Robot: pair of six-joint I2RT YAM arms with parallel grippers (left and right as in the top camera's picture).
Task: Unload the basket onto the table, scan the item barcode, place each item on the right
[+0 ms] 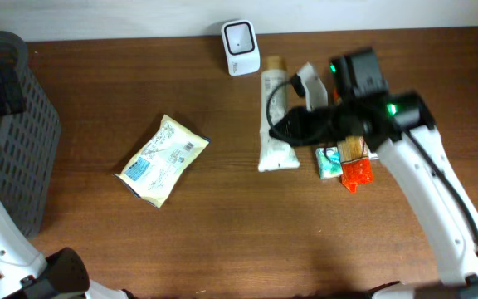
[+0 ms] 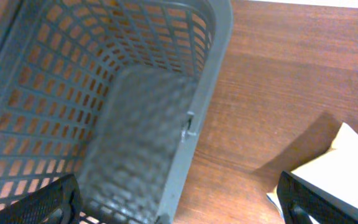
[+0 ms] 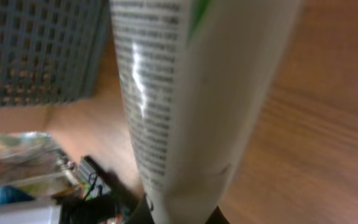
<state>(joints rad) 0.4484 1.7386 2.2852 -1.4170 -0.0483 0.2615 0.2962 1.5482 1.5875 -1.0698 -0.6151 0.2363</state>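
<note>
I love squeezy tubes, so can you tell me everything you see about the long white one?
The tube is long, white and looks like soft plastic. It has a tan cap at its far end and a wide flat crimp at its near end. Up close it shows rows of tiny dark print and a green patch. It is held up above the brown table. The right gripper is pinching it near its middle.

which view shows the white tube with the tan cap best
Overhead: the white plastic tube with tan cap shows end to end, the right gripper across its middle. Right wrist gives only a blurred close-up of its printed side; left wrist misses it.
</note>
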